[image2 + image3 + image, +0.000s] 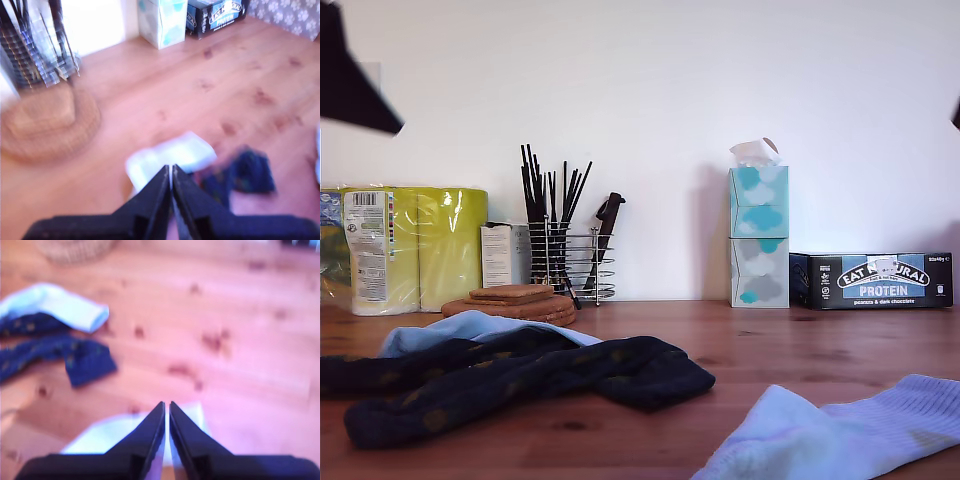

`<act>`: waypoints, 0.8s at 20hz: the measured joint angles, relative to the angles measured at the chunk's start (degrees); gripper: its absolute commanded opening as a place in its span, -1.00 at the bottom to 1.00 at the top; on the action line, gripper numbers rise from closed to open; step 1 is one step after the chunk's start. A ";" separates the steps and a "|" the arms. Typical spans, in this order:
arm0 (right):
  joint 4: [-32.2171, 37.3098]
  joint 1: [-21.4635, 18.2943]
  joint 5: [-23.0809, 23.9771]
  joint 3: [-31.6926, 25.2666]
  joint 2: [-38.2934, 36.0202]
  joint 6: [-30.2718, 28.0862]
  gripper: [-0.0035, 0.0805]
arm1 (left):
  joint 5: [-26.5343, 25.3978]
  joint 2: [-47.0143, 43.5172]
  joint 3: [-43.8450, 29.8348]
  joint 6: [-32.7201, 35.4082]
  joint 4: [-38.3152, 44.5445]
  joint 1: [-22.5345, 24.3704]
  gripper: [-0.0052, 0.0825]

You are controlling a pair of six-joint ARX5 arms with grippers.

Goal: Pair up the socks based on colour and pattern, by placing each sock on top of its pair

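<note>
My second gripper (166, 407), jaws together, hangs over the lone blue sock (840, 435) at the exterior view's lower right. My first gripper (171, 172), jaws together, is nearer the dotted socks (510, 385).

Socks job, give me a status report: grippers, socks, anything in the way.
My first gripper and my second gripper shut, empty, above table. Navy dotted socks heaped over one light blue sock; other light blue sock apart, unpaired. Nothing blocking.
</note>
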 measured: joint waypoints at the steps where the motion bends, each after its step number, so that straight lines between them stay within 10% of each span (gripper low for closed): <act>1: -0.70 -0.20 -0.81 0.00 2.19 0.85 -0.94 | 0.59 -2.16 -1.44 -0.17 -1.11 -0.33 -0.93; 16: 9.90 -2.54 -7.26 1.36 44.48 1.25 -0.94 | 1.77 -4.33 -1.88 -1.25 -6.19 -6.32 -0.93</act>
